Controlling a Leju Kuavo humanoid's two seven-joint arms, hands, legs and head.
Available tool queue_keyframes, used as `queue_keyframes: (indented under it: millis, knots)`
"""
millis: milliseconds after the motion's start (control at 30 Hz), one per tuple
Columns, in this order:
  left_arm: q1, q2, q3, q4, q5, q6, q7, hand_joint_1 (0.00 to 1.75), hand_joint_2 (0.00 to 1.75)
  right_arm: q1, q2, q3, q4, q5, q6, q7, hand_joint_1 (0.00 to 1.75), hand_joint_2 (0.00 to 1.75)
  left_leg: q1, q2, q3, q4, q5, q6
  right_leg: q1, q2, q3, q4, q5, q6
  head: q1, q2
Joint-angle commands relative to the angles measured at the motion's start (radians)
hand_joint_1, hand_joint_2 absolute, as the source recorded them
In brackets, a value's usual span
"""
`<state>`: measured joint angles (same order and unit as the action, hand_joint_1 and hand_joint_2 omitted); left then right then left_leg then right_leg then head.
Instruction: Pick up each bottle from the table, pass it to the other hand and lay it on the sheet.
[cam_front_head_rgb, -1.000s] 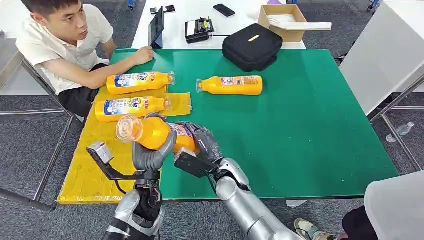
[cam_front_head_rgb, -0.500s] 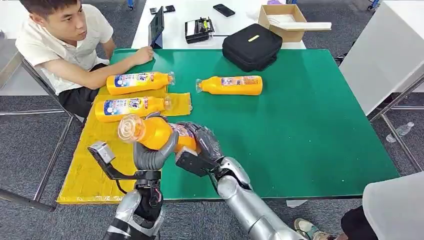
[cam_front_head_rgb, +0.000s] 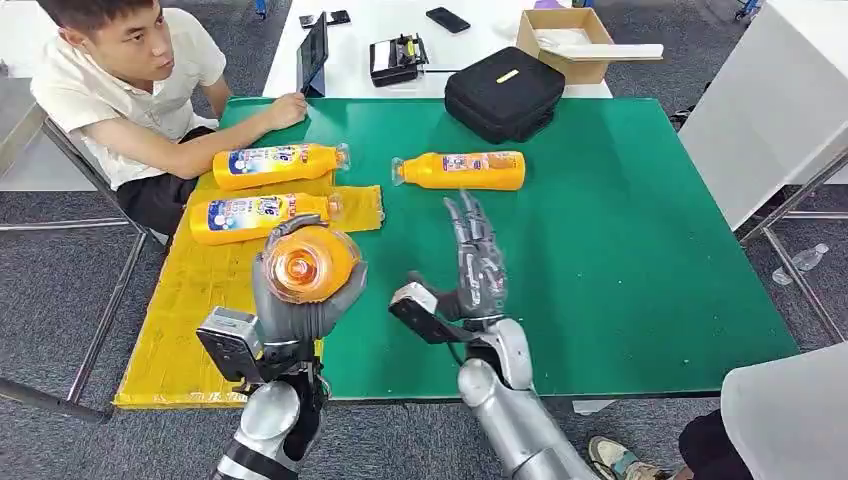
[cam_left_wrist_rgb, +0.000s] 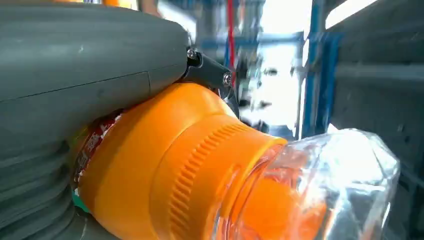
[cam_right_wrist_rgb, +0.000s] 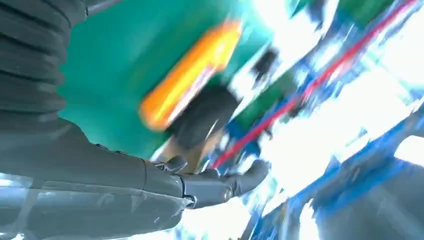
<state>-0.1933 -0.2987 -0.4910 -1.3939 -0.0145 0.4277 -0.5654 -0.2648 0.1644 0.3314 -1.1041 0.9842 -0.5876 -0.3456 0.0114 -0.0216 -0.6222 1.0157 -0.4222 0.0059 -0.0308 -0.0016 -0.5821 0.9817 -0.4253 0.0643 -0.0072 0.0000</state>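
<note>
My left hand (cam_front_head_rgb: 290, 310) grips an orange bottle (cam_front_head_rgb: 310, 264) near the table's front edge, its clear cap pointing toward the camera; the same bottle (cam_left_wrist_rgb: 180, 170) looms close in the left wrist view. My right hand (cam_front_head_rgb: 476, 262) stands apart to its right, fingers spread and upright, holding nothing. Two orange bottles (cam_front_head_rgb: 262, 214) (cam_front_head_rgb: 276, 163) lie on the yellow sheet (cam_front_head_rgb: 190, 300) at the table's left. Another orange bottle (cam_front_head_rgb: 462, 170) lies on the green table (cam_front_head_rgb: 620, 250), and shows blurred (cam_right_wrist_rgb: 190, 75) in the right wrist view.
A person sits at the table's far left corner with a hand (cam_front_head_rgb: 285, 110) on the table edge. A black bag (cam_front_head_rgb: 504, 92) rests at the back edge. Behind it a white table holds a cardboard box (cam_front_head_rgb: 566, 42) and devices.
My right hand let go of the held bottle and moved right, opening its fingers. My left hand turned the bottle so its cap faces the camera.
</note>
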Motion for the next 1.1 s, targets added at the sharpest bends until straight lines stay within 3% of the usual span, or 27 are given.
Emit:
queue_keyframes:
  millis: [33,100,167,267,567,700,800,967,1100]
  knots:
    - [0.056,0.026,0.014,-0.037,-0.01,0.038,-0.012,1.75,1.75,0.135,-0.106,-0.304,-0.099,-0.114,-0.06,-0.082,0.0,1.75,0.0,-0.002,0.004,-0.001,-0.001,0.001,0.001,-0.004,0.007,-0.003,-0.001,-0.003,0.0,0.0]
    - [0.055,0.037,0.014,-0.036,-0.083,0.086,-0.012,1.75,1.75,0.157,-0.102,-0.335,-0.126,-0.126,-0.062,-0.098,0.0,1.75,0.0,-0.002,0.004,-0.001,-0.001,0.001,0.001,-0.003,0.006,-0.002,-0.002,-0.003,0.0,0.0]
    - [0.046,0.064,0.025,-0.003,-0.447,0.241,0.086,1.75,1.75,0.195,-0.095,-0.386,-0.181,-0.125,-0.055,-0.114,0.0,1.75,0.0,-0.001,0.002,-0.001,-0.001,0.0,0.0,-0.003,0.003,-0.001,-0.001,-0.003,0.0,0.0]
    - [0.066,0.04,0.149,0.01,-0.969,0.27,0.272,1.75,1.75,0.205,-0.08,-0.413,-0.236,-0.119,0.003,-0.136,0.0,1.75,0.0,0.001,0.005,-0.002,-0.001,0.0,0.001,-0.001,0.005,-0.002,-0.001,-0.004,0.0,0.0]
    - [0.069,0.036,0.153,0.006,-0.972,0.269,0.27,1.75,1.75,0.2,-0.072,-0.409,-0.244,-0.111,0.017,-0.13,0.0,1.75,0.0,0.002,0.002,-0.001,-0.001,0.0,0.001,0.0,0.002,-0.001,0.0,-0.003,0.0,0.0]
    - [0.059,0.023,0.24,0.037,-1.068,0.263,0.355,1.75,1.75,0.241,-0.061,-0.407,-0.325,-0.104,0.045,-0.139,0.0,1.75,0.0,0.003,0.004,-0.001,-0.002,0.0,0.002,0.001,0.004,-0.001,-0.001,-0.004,0.0,0.0]
    - [0.032,0.043,0.305,0.13,-1.428,0.27,0.498,1.75,1.75,0.233,-0.06,-0.406,-0.328,-0.097,0.061,-0.141,0.0,1.75,0.0,0.004,0.004,-0.001,-0.001,0.0,0.001,0.002,0.004,-0.001,-0.001,-0.004,0.0,0.0]
    - [-0.005,0.049,0.305,0.273,-1.47,0.196,0.552,1.75,1.75,0.239,-0.061,-0.425,-0.313,-0.121,0.095,-0.16,0.0,1.75,0.0,0.0,0.003,-0.002,0.0,0.0,0.0,-0.001,0.003,-0.002,0.0,-0.002,0.0,0.0]
    - [-0.064,0.063,0.288,0.397,-1.536,0.055,0.641,1.75,1.75,0.224,-0.048,-0.442,-0.31,-0.136,0.129,-0.183,0.0,1.75,0.0,0.002,0.004,-0.002,-0.001,0.0,0.001,0.0,0.004,-0.002,0.0,-0.003,0.0,0.0]
